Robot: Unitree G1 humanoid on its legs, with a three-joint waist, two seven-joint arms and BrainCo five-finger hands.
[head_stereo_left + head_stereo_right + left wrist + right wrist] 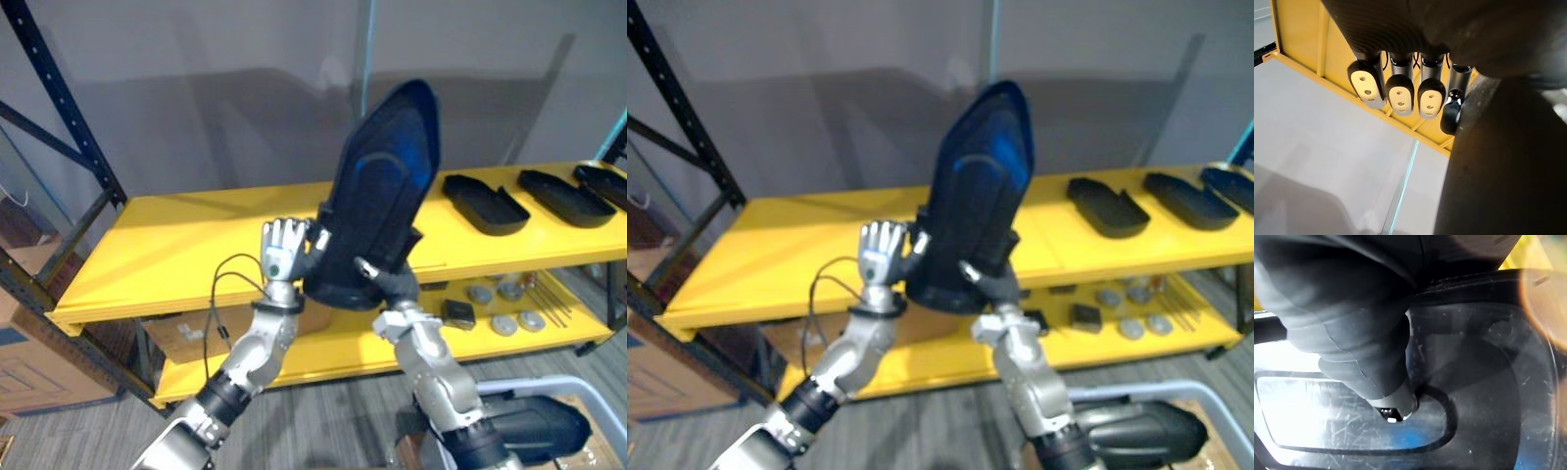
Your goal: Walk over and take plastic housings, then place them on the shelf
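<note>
a: what stands at the far left?

b: a dark upright (69, 108) of the rack, and low beside it some cardboard boxes (39, 362). from there the yellow shelf (176, 245) runs across to the right, with a lower board (343, 343) under it.

a: and the left hand?

b: the left hand (284, 245) is raised in front of the shelf, about in the middle. its fingers (1399, 93) are straight and side by side, and the one nearest the held housing (377, 186) touches its edge. so the hand is flat against the left side of the housing and does not wrap it.

a: where is this housing exactly?

b: it is in the air between both hands, standing on end, big and black, with its pointed end up. it is not on the shelf.

a: the right hand?

b: the right hand (392, 286) is at the lower end of the housing. its thumb (1396, 401) presses on the inner face, so it clamps the rim there.

a: further right?

b: on the lower board lie round metal discs (505, 323) and a small dark box (458, 313). on the top board, well apart from the hands, lie three black housings in a row: the first housing (485, 206), the second housing (566, 198), and the third housing (609, 184) at the edge. low at the right, near the floor, is one more dark housing (534, 426).
</note>
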